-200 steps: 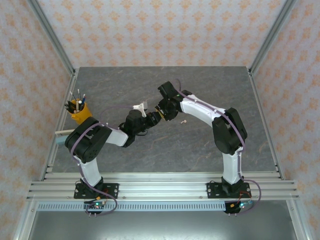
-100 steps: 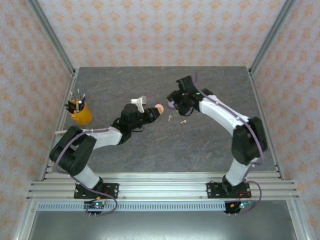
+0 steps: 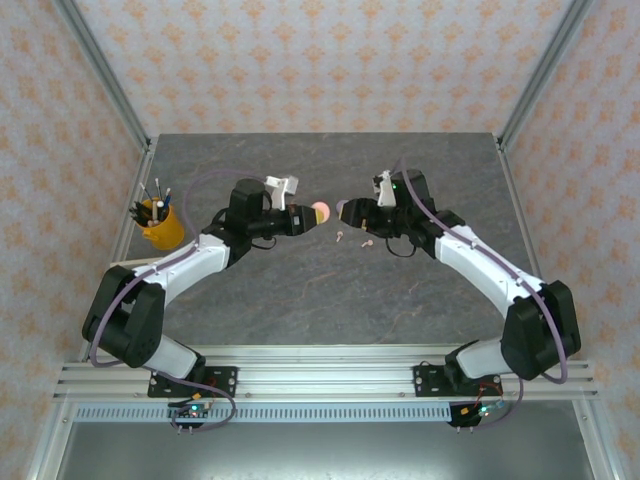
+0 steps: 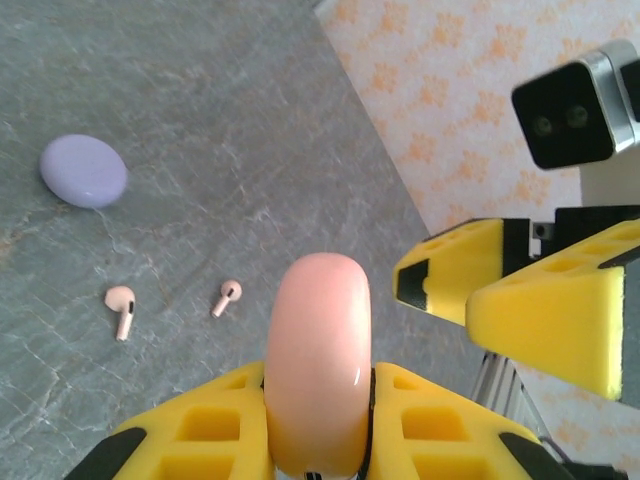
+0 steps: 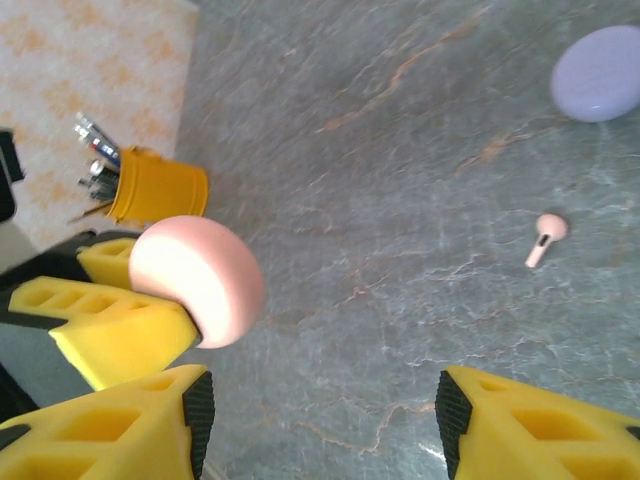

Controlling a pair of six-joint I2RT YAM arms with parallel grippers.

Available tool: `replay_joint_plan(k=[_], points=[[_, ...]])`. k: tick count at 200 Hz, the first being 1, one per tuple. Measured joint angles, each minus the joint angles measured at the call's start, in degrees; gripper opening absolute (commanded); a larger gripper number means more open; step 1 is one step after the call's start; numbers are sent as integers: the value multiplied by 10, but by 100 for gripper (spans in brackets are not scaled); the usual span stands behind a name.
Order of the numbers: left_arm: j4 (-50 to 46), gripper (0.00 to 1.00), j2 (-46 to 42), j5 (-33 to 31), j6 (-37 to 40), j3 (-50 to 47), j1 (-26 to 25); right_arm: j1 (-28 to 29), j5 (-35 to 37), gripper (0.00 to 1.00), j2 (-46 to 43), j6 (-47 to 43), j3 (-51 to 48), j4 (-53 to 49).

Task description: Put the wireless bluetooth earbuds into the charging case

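Left wrist view: a pink case (image 4: 318,360) is gripped edge-on between the closed fingers of the left pincer (image 4: 318,395) and held clear of the bench (image 4: 200,90). The right pincer (image 5: 322,420) is held open just beside the pink case, without touching it. Below the pink case, a pale pink earbud (image 4: 120,312) and a second earbud (image 4: 227,297) are seen lying on the bench, apart from each other. A lilac case (image 4: 84,171) is seen farther from the pink case, beyond both.

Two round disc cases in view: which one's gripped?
The pale pink round case, clamped edge-up in the left gripper; the lilac round case lies free on the grey stone-look table.
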Motion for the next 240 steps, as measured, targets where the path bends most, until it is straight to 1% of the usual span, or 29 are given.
replay_joint_plan(k=[41, 101, 134, 164, 204, 240], points=[[-32, 0, 0, 23, 13, 12, 0, 0, -47, 60, 5, -10, -4, 48], [-38, 0, 0, 32, 13, 24, 0, 5, -69, 56, 54, -7, -3, 83], [-54, 0, 4, 31, 13, 31, 4, 5, -73, 52, 71, -5, 3, 97], [-66, 0, 3, 27, 13, 31, 5, 0, -67, 51, 86, -3, 3, 106], [-66, 0, -15, 44, 13, 32, 2, -7, -51, 49, 120, 3, 2, 112], [-61, 0, -32, 47, 13, 33, 2, -8, -43, 48, 113, 3, -3, 103]])
